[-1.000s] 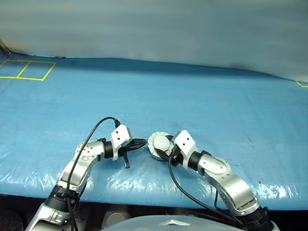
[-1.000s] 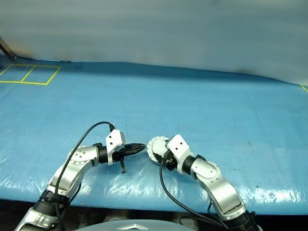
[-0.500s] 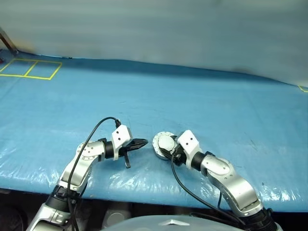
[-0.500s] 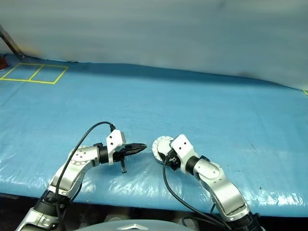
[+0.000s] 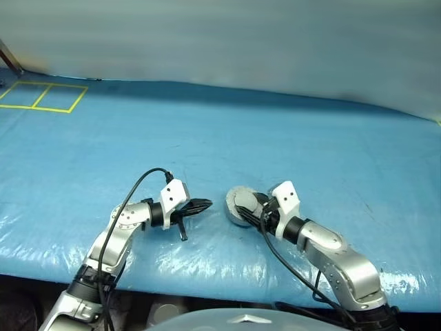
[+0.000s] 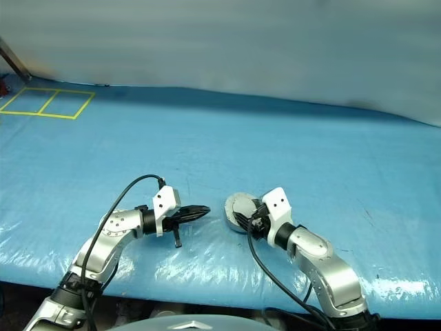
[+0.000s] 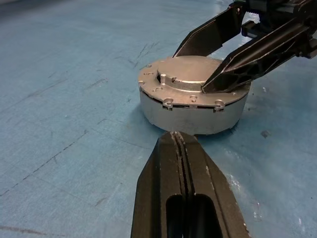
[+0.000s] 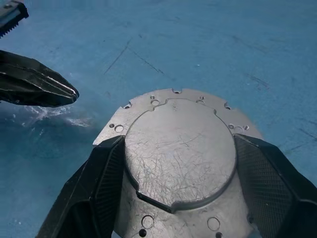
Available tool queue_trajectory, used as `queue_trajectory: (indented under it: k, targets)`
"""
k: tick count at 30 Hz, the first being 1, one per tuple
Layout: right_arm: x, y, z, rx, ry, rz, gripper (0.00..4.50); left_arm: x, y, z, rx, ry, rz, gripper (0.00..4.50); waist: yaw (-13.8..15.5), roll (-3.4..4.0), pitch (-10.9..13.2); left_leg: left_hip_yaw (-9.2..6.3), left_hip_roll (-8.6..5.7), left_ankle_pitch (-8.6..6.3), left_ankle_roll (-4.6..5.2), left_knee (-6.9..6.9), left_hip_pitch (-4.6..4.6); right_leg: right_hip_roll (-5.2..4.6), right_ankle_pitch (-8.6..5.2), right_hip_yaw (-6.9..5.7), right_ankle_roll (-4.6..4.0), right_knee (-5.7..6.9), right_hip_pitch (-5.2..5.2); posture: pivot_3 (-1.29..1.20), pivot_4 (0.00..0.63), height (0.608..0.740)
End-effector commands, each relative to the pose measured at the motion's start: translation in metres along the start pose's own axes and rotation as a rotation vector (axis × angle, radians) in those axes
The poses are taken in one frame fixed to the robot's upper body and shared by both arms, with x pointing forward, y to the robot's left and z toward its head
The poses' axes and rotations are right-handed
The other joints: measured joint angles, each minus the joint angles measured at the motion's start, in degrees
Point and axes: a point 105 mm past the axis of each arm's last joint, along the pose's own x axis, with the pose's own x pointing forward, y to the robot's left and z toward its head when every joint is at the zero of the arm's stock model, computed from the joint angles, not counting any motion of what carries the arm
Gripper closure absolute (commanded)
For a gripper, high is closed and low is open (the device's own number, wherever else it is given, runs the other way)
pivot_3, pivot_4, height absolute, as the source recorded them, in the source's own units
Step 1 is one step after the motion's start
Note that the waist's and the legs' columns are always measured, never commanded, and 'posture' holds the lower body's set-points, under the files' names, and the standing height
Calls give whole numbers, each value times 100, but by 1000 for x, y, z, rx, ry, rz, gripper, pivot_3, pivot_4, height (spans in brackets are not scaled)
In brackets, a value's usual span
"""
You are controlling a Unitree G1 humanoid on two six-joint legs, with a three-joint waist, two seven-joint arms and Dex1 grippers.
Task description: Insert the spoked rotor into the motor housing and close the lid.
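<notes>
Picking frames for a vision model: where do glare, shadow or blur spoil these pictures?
Left eye view: white glare streaks on the wrinkled blue sheet along the near edge. Left wrist view: the shut left hand looms soft-focused up close; the round silver lidded housing is crisp, casting a soft shadow. Right wrist view: the lid's scratches read sharply between the right hand's fingers.

Blue tarp [image 5: 289,145], yellow taped squares [image 5: 43,97] far left

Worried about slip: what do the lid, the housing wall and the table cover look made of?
Lid: bare metal, likely aluminium, matte with fine scratches. Motor housing wall: same dull silver-grey metal, smooth. Table cover: blue plastic sheet, glossy and wrinkled near the front edge.
</notes>
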Motion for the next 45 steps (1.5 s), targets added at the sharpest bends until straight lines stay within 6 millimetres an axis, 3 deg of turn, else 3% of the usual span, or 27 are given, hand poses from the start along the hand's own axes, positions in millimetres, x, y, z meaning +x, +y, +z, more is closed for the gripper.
queue_trajectory:
  k: [1,8,11,14,18,20,30,35,40,42,45]
  targets:
    - [-8,-11,-49,29,221,-72,1462,2,1,8,28,-30,1,4500,-12,11,6,2,-3,-8,2,-3,-3,4,-5,-5,-7,0,-3,0,150,740]
    - [-16,-35,-84,-170,426,-210,1462,3,1,7,34,-31,-2,4500,-27,3,-5,6,-16,-36,-1,1,17,10,-47,-28,-16,1,21,0,150,740]
    - [-16,-34,-89,-188,454,-216,1462,4,1,7,34,-33,-1,4500,-19,-22,-33,1,2,-37,-2,11,34,1,-48,-37,-12,2,39,0,150,740]
    - [-7,-11,-70,-64,324,-99,1462,5,1,6,34,-33,-3,4500,-14,-27,-32,-18,12,-46,-25,20,31,-21,-50,-43,-12,-1,45,0,150,740]
    - [-3,3,-51,4,225,-5,1462,10,2,8,42,-45,8,4500,-13,-20,-23,-2,-2,-34,-9,25,21,-54,-47,-57,-7,-1,38,0,150,740]
    - [-3,5,-51,-18,233,8,1462,16,2,9,49,-51,12,4500,-12,-32,-28,-4,-12,-32,8,23,21,-57,-28,-62,22,-1,37,0,150,740]
    - [-10,18,-59,-148,273,115,1462,43,-8,21,53,-91,-84,4500,-24,-16,-23,-6,-4,-55,-7,-9,15,1,-51,-82,-28,6,35,0,150,740]
    - [-9,23,-56,-133,233,130,1462,43,-17,18,67,-50,-157,4500,-24,-17,-23,-5,-5,-56,-7,-11,14,1,-63,-82,-14,8,42,0,150,740]
    - [-11,27,-52,-145,200,146,1462,43,-8,14,90,-34,-107,4500,-22,-15,-23,-6,-5,-56,-7,-11,14,1,-72,-82,-26,8,45,0,150,740]
    - [-9,18,-37,-151,106,73,1462,41,0,24,46,-91,-62,4500,-18,-14,-22,-7,-5,-57,-7,-11,14,1,-71,-82,-26,8,47,0,150,740]
    - [-13,20,-9,-65,-49,90,1462,35,9,35,-14,-160,-23,4500,-20,4,-3,-12,-5,-57,-7,-10,7,2,-60,-83,-8,15,41,0,150,740]
